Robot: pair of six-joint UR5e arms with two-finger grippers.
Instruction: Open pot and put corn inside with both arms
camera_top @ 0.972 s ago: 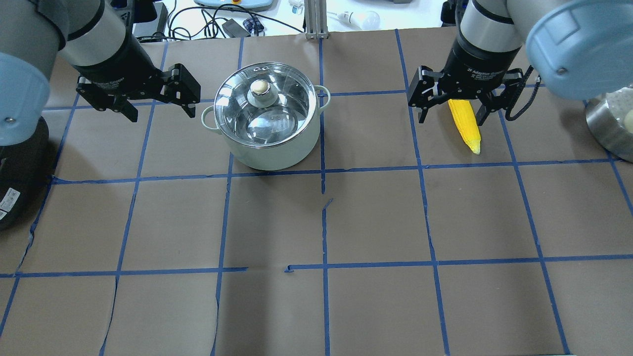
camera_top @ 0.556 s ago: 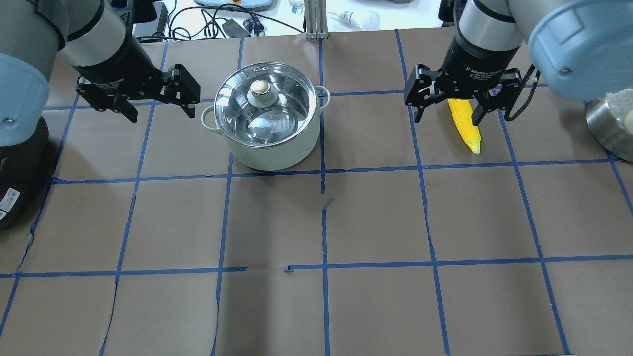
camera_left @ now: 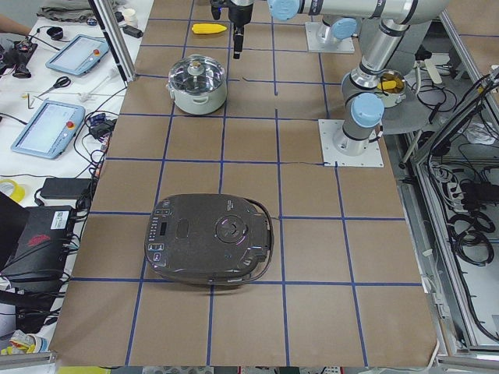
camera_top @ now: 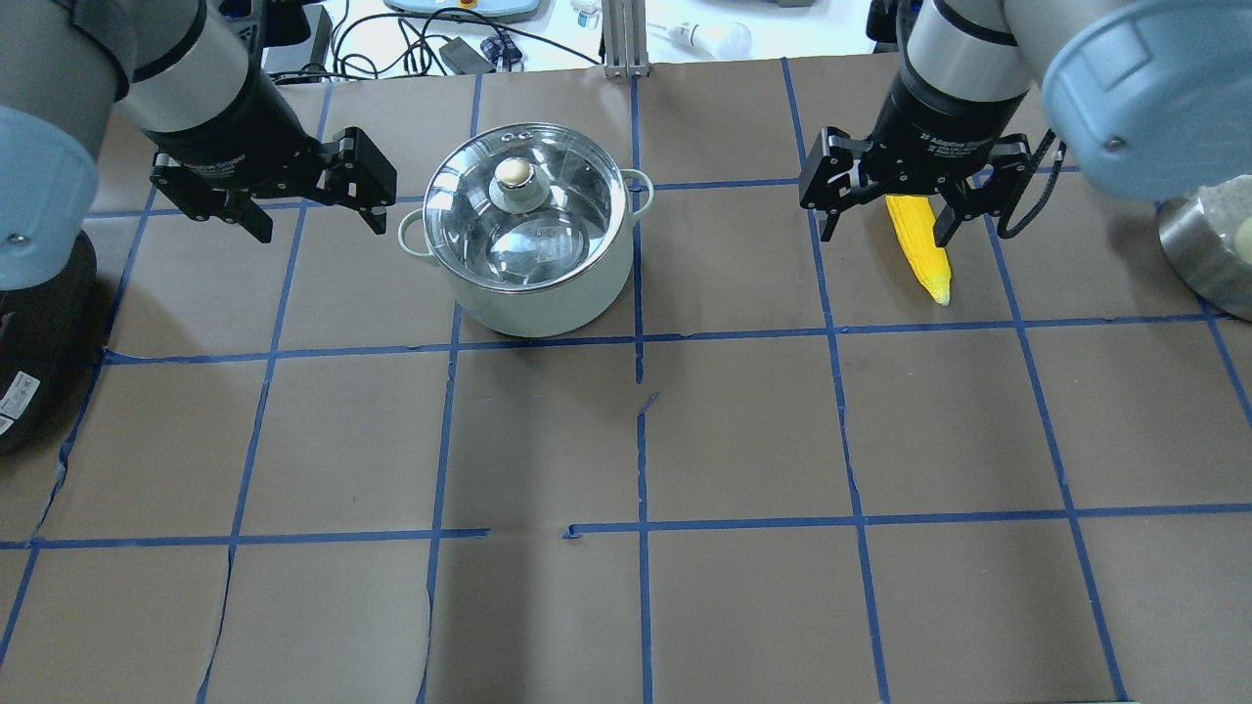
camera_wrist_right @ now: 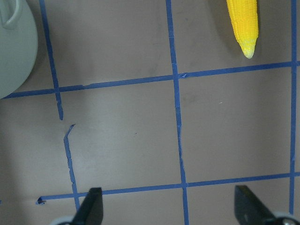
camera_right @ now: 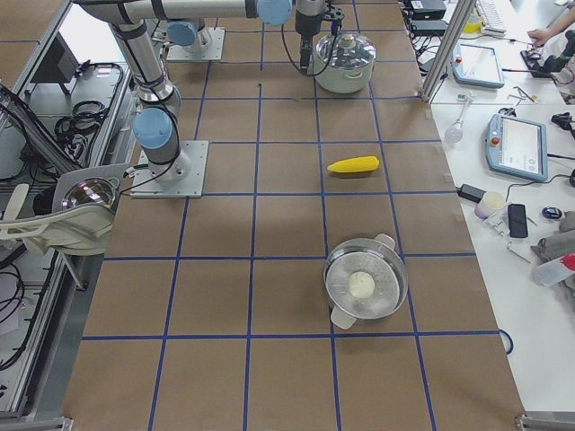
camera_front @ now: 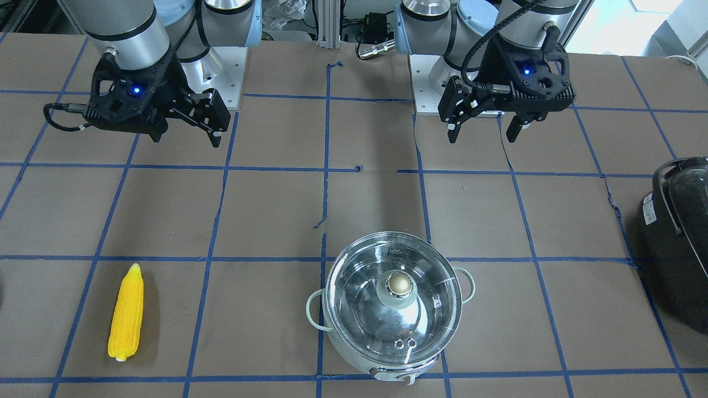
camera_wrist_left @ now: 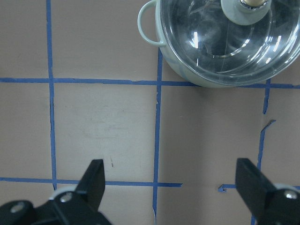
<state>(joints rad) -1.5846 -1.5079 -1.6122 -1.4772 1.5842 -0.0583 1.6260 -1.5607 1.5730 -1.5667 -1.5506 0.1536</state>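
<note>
The lidded pot [camera_top: 528, 293] stands on the table [camera_top: 626, 440], the corn [camera_top: 924, 252] lying well apart from it. Left gripper [camera_top: 321, 225] and right gripper [camera_top: 885, 237] hover, jaws open and empty.

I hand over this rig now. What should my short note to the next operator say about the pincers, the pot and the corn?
Left pincer: open, empty, raised, touching nothing.
Right pincer: open, empty, raised, not around the corn.
Pot: on the table, glass lid closed on it.
Corn: lying on the table, apart from the pot.
Done: nothing yet.
Remaining: lift the lid, pick up the corn, put it inside the pot.
</note>
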